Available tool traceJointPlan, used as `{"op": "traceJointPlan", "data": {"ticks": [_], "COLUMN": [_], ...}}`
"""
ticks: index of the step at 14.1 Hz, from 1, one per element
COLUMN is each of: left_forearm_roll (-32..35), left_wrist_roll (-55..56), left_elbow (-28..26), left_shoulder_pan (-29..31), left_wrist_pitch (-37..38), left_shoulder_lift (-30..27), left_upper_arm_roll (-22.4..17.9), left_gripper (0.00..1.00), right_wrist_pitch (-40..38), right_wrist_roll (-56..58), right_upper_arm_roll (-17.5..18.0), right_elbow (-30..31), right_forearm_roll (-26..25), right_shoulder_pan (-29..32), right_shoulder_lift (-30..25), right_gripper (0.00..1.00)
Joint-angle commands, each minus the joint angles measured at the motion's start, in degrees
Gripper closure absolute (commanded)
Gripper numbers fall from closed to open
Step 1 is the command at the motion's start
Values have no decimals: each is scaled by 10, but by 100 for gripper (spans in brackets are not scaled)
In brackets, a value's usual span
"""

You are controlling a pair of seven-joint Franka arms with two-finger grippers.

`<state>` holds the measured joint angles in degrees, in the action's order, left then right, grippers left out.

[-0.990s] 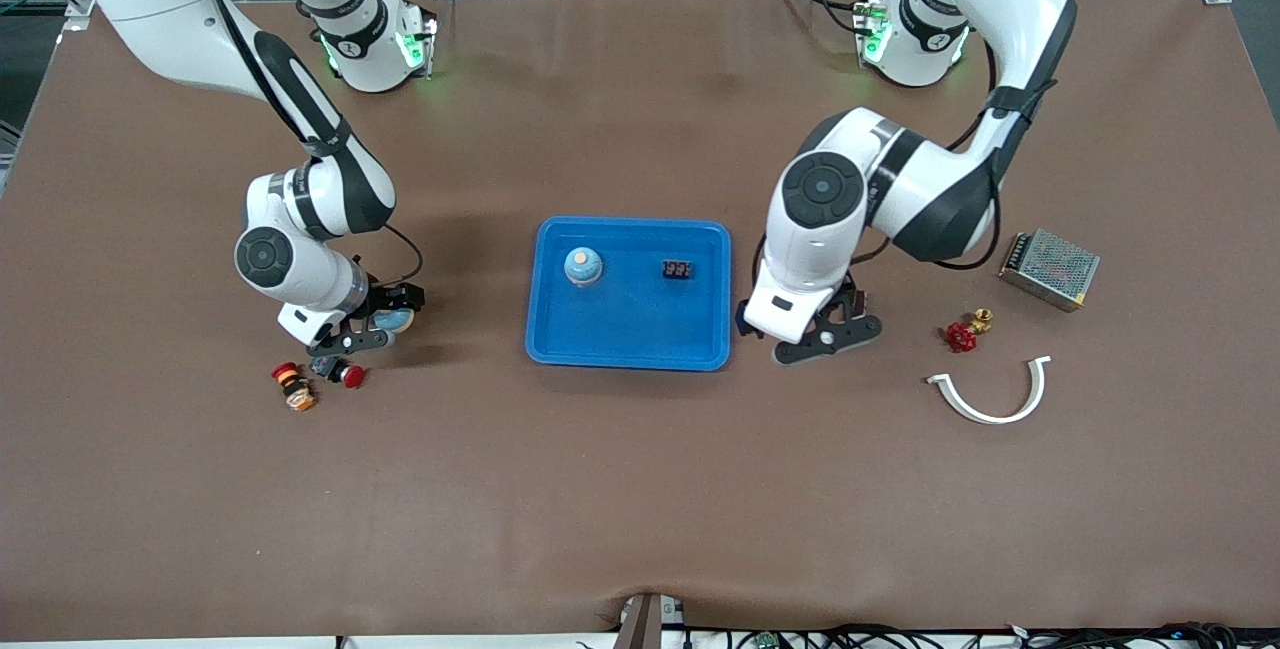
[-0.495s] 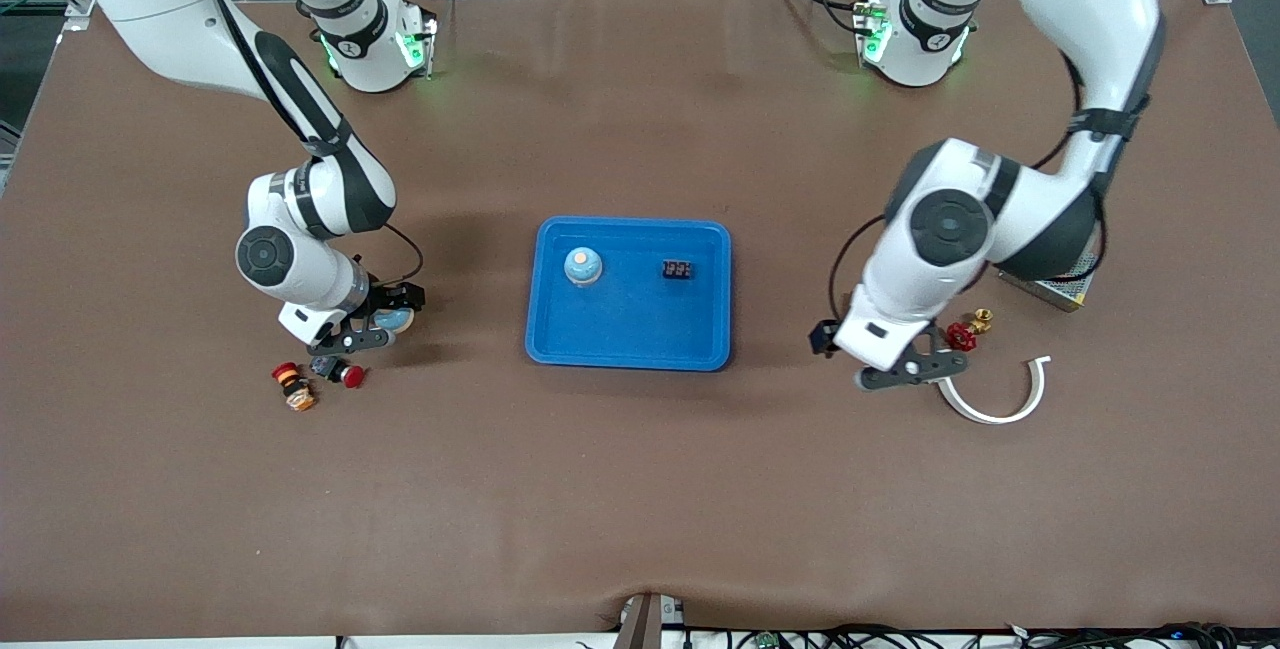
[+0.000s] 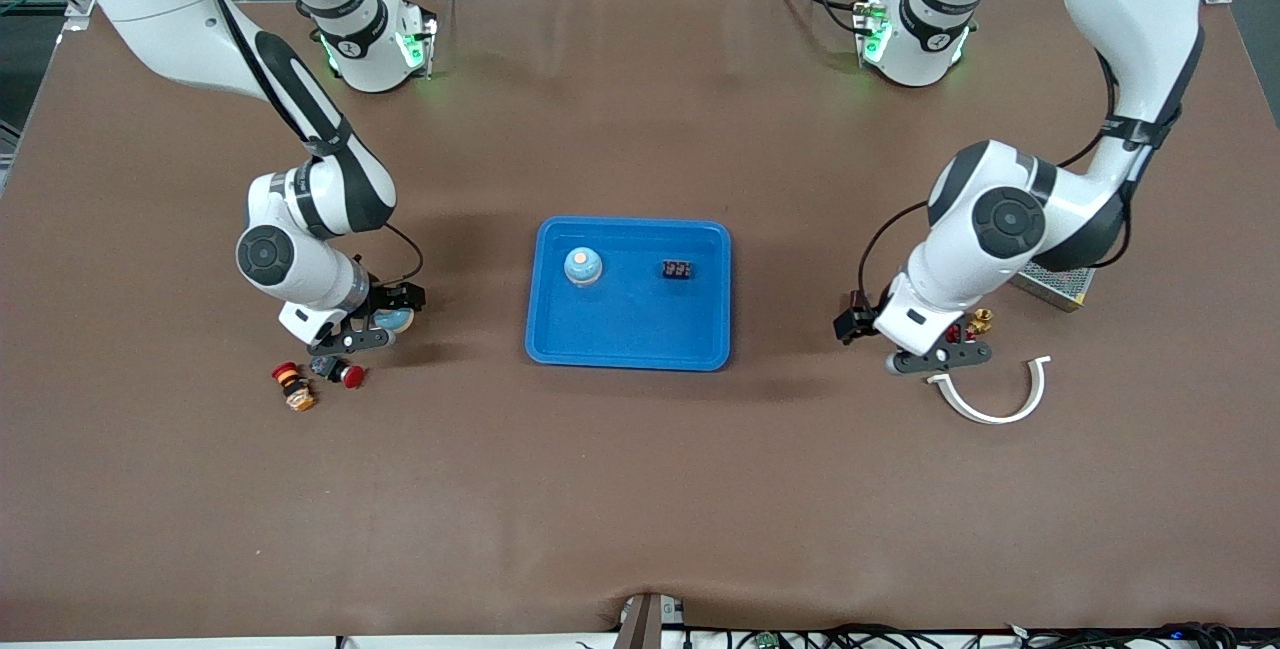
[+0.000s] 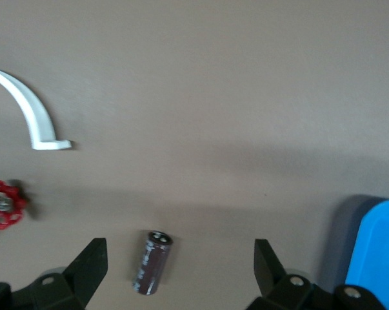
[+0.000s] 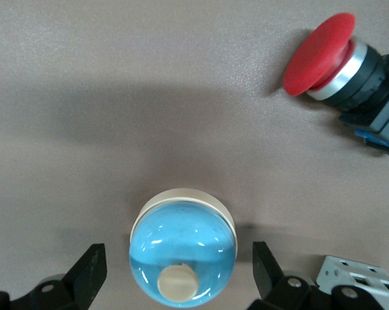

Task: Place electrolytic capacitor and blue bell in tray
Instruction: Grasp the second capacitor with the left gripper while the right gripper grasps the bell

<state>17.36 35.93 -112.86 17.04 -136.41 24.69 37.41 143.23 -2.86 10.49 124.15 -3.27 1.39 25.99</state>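
Left end effector (image 3: 940,357) swung from tray (image 3: 628,349) side to over capacitor (image 4: 151,262) on desk, jaws wide. Right end effector (image 3: 362,327) unmoved, wide around blue bell (image 5: 182,254). Neither grasped yet.

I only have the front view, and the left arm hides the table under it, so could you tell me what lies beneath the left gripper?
Observer: The electrolytic capacitor lies on its side on the table, between the left gripper's open fingers, untouched.
Operator: Thank you. Is the right gripper gripping the blue bell?
Observer: No; the blue bell stands between its open fingers, with a gap on either side.
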Motion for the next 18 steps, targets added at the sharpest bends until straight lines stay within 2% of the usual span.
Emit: {"op": "traceJointPlan", "data": {"ticks": [1,4,9,11,13,18], "left_forearm_roll": [18,78,124,141,149,169], "left_wrist_roll": [-1,-1,-11,-12,-13,-12], "left_elbow": [-85,-104,-134,-136,-138,-154], "left_shoulder_pan": [12,20,29,34,34,36], "left_wrist_pitch": [-70,-83,-119,-120,-124,-157], "left_shoulder_lift": [-47,-40,-33,-27,-25,-17], "left_upper_arm_roll": [5,5,5,6,6,5], "left_gripper": [0,0,0,0,0,0], "right_wrist_pitch": [7,7,8,15,16,16], "right_wrist_roll": [2,2,2,2,2,1], "right_upper_arm_roll": [3,3,3,3,3,3], "right_elbow": [14,14,12,12,12,11], "right_forearm_roll": [-6,-6,-6,-8,-8,-8], "right_shoulder_pan": [4,4,4,4,4,3], "right_shoulder_lift": [-10,-10,-9,-8,-6,-6], "right_gripper": [0,0,0,12,15,49]}}
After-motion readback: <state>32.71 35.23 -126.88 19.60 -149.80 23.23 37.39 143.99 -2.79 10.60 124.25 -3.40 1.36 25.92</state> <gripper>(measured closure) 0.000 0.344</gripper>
